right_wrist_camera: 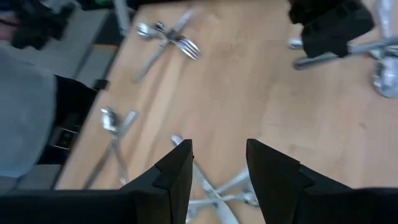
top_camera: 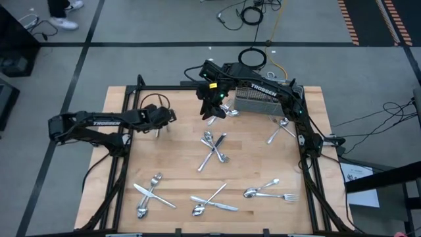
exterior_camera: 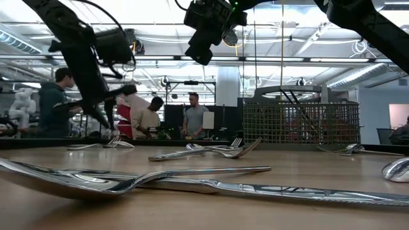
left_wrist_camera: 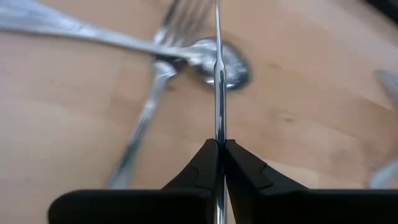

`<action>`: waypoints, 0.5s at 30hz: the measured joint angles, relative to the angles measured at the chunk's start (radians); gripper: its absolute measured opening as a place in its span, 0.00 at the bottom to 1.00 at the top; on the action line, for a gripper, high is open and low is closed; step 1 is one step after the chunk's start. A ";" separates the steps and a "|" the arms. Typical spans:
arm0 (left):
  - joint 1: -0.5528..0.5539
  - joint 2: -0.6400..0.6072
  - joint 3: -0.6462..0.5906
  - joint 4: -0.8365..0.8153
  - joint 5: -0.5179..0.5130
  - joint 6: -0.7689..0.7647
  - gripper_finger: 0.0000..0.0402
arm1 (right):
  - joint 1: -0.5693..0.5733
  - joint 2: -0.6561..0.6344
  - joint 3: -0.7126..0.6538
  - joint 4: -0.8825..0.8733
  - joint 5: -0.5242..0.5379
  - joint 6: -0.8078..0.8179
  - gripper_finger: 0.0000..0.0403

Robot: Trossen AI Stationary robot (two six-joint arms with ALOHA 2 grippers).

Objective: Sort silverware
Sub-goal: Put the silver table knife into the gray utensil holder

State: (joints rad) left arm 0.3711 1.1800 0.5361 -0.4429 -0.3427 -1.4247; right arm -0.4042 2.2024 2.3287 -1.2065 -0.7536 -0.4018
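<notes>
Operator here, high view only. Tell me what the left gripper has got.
Observer: Left wrist view: the left gripper is shut on a thin silver utensil, seen edge-on; type unclear.
Operator: Report the right gripper.
Observer: Right wrist view: the right gripper is open, holding nothing.
Operator: Give its height.
Observer: Low view: it hangs well above the wooden table, clear of the silverware.

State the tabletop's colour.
Light wood-grain tan tabletop, clearest in the high view.
</notes>
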 joint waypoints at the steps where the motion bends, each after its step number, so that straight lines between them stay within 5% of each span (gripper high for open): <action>1: -0.002 -0.020 0.000 0.009 0.000 0.021 0.06 | 0.000 0.000 0.000 0.000 -0.024 0.001 0.35; 15: -0.083 -0.390 0.003 0.282 0.028 0.465 0.05 | -0.028 0.000 -0.001 0.105 -0.325 0.069 0.35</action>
State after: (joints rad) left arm 0.2884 0.7900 0.5388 -0.1609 -0.3151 -0.9596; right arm -0.4318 2.2024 2.3280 -1.1018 -1.0786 -0.3332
